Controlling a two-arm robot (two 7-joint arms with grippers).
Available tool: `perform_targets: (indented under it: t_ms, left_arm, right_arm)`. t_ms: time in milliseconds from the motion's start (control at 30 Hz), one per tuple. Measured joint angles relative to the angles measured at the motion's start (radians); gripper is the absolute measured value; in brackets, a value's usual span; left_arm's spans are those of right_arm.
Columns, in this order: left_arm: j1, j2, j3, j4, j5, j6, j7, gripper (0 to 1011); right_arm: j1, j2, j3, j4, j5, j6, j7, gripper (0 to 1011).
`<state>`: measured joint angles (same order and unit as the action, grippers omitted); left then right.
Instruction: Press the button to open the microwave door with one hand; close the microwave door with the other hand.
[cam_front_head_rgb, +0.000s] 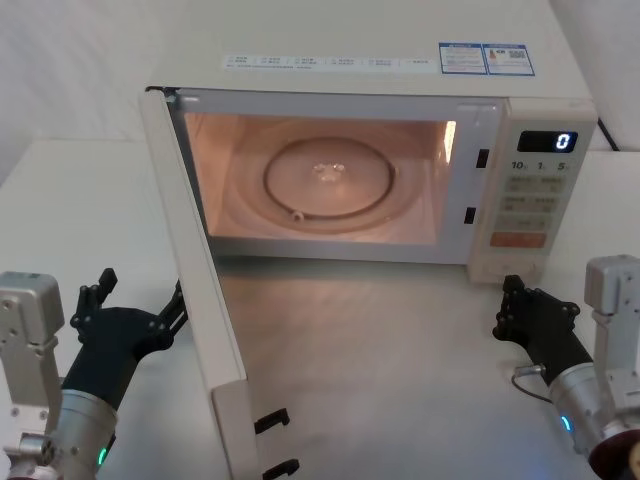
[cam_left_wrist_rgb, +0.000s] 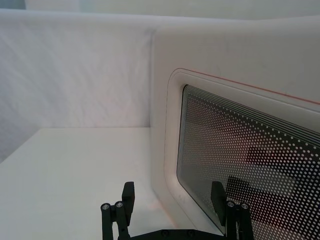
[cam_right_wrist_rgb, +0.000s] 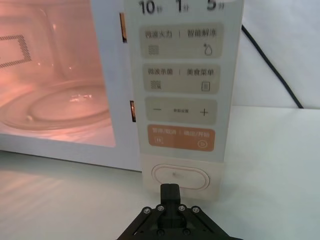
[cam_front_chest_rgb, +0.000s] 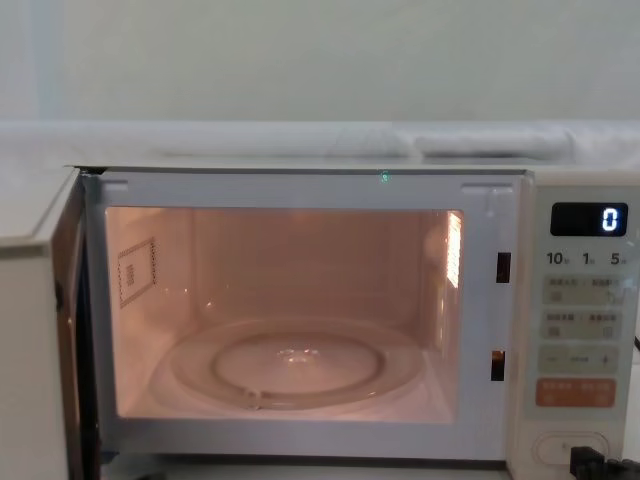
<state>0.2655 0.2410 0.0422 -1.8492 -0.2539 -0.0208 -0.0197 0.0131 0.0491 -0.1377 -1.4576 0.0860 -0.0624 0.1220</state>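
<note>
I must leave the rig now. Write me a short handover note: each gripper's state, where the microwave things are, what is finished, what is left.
Right gripper: shut, just in front of the button, not touching it.
Left gripper: open, beside the outer face of the microwave door, near its window.
Microwave: door swung wide open, cavity lit, turntable bare, display shows 0.
Done: door opened.
Left: push the door closed with the left gripper.

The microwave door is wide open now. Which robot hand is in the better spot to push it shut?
Probably the left. The left gripper sits open beside the microwave door's outer face, while the right gripper is by the button.
</note>
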Motion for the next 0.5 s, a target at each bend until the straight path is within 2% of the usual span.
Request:
perform_targets:
  t_ms: [233,500]
  left_arm:
    - [0.0,0.0,0.0,0.0,0.0,0.0,0.0,1001]
    - [0.0,0.0,0.0,0.0,0.0,0.0,0.0,1001]
  right_arm:
    - [-0.044,0.017,0.005,-0.057,0.019,-0.006,0.014,0]
    - [-0.07,0.033,0.016,-0.087,0.03,-0.019,0.017,0]
